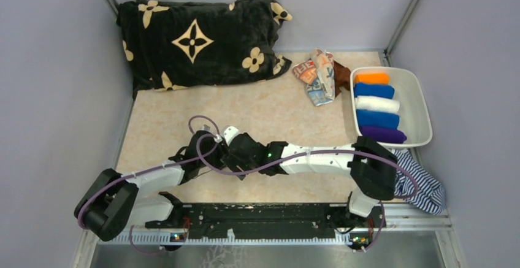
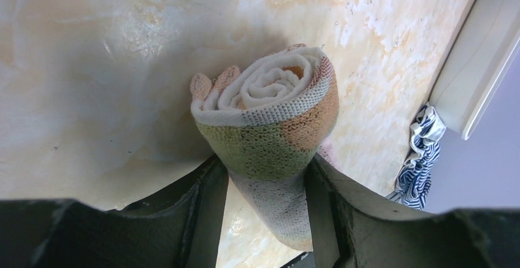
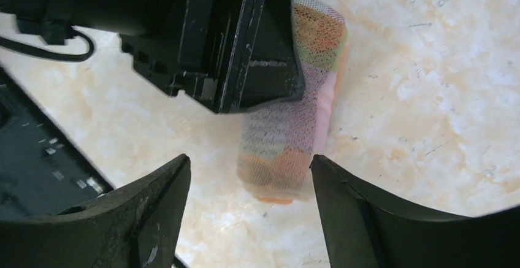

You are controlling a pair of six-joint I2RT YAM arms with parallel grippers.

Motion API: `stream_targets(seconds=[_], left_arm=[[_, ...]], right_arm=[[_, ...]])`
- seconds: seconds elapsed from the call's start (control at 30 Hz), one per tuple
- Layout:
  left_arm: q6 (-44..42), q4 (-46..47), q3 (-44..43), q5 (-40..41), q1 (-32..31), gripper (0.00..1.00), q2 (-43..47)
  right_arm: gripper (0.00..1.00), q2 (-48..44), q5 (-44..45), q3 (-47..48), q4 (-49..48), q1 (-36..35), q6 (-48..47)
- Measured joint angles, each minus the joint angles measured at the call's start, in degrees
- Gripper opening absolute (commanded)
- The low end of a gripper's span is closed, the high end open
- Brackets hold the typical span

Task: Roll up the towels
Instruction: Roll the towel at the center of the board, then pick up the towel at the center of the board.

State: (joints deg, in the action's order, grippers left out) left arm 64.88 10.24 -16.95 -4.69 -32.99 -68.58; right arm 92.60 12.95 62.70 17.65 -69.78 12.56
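A rolled towel (image 2: 270, 114), printed in orange, green and white, lies on the table with its spiral end facing the left wrist camera. My left gripper (image 2: 267, 167) is opening around it, one finger on each side of the roll. My right gripper (image 3: 248, 173) stands open just off the roll's other end (image 3: 279, 164), with both fingers clear of the cloth. In the top view the two grippers meet at mid-table (image 1: 230, 151) and hide the roll. A loose pale printed towel (image 1: 319, 75) and a brown one (image 1: 341, 72) lie beside the bin.
A white bin (image 1: 420, 105) at the right holds several plain-coloured rolls (image 1: 375, 105). A navy-and-white striped cloth (image 1: 423, 188) hangs over the table's right front corner. A big black blanket with beige flowers (image 1: 196, 41) lies at the back left.
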Motion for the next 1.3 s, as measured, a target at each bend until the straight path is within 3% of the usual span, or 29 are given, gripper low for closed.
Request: stream_targets(seconds=[0.4, 0.83, 1.0, 1.3], left_arm=[[1.49, 3.72, 0.0, -2.36, 0.39, 0.6, -2.69], [2.4, 5.84, 0.0, -5.77, 2.91, 0.71, -3.48], [1.4, 5.95, 0.0, -9.55, 7.02, 0.74, -3.54], [-6.05, -0.98, -3.61, -14.05, 17.97, 0.77, -3.13]], right_arm=[[0.63, 11.28, 9.22, 1.16, -2.08, -1.86, -4.87], [0.25, 13.68, 9.27, 1.05, -5.35, -0.66, -5.88], [0.0, 12.63, 5.86, -0.04, -6.95, 1.36, -5.92], [0.0, 10.08, 3.76, -1.2, -4.31, 4.15, -5.95]])
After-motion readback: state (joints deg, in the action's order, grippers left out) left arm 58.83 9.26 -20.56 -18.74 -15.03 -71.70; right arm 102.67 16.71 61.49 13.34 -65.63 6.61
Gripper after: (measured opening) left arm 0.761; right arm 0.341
